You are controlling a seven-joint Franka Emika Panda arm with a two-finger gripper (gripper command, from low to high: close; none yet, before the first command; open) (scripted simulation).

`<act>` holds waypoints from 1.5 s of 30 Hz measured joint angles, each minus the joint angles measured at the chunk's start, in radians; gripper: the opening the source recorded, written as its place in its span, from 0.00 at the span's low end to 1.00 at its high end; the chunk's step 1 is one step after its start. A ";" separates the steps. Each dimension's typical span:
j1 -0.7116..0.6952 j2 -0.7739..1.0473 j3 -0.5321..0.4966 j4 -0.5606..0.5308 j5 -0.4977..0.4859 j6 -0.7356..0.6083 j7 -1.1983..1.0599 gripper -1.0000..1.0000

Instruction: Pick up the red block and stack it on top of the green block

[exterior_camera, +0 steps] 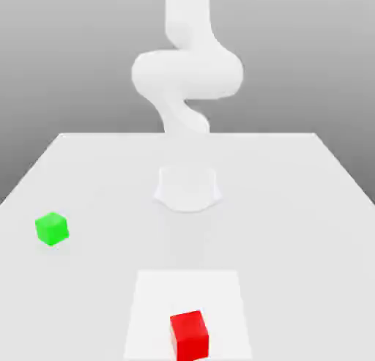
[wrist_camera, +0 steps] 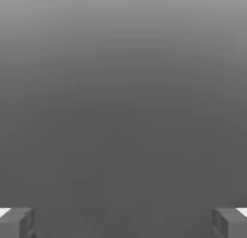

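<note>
we find the task at its very start, with nothing of it done. the red block (exterior_camera: 190, 335) sits flat on the table (exterior_camera: 307, 206), on a paler square patch (exterior_camera: 150, 308) close to the table's near edge and about midway along it, with nothing touching it. the green block (exterior_camera: 51, 228) rests on the table near its edge at the exterior view's left, well apart from the red one and bare on top, so no stacking has taken place. the arm (exterior_camera: 187, 74) rises from its base (exterior_camera: 187, 187) toward the far side of the table and is coiled upright above it, away from both blocks. in the hand view the gripper (wrist_camera: 123, 222) shows its two fingertips (wrist_camera: 17, 222) spread wide apart, with nothing between them. we judge that every step remains: bringing the hand over the red block, lowering around it, closing, lifting, carrying it across to the green block, and setting it squarely on top before release. we note no obstacle on the table between the two blocks.
</note>
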 joint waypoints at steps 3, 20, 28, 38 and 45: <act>0.023 0.114 -0.022 -0.019 0.015 0.043 -0.041 0.50; 0.080 0.731 -0.064 -0.124 0.070 0.274 -0.242 0.50; 0.072 1.016 -0.059 -0.141 0.052 0.431 -0.280 0.50; 0.063 1.066 -0.048 -0.134 0.057 0.471 -0.284 0.00; 0.003 0.871 -0.127 -0.202 0.011 0.346 -0.316 0.00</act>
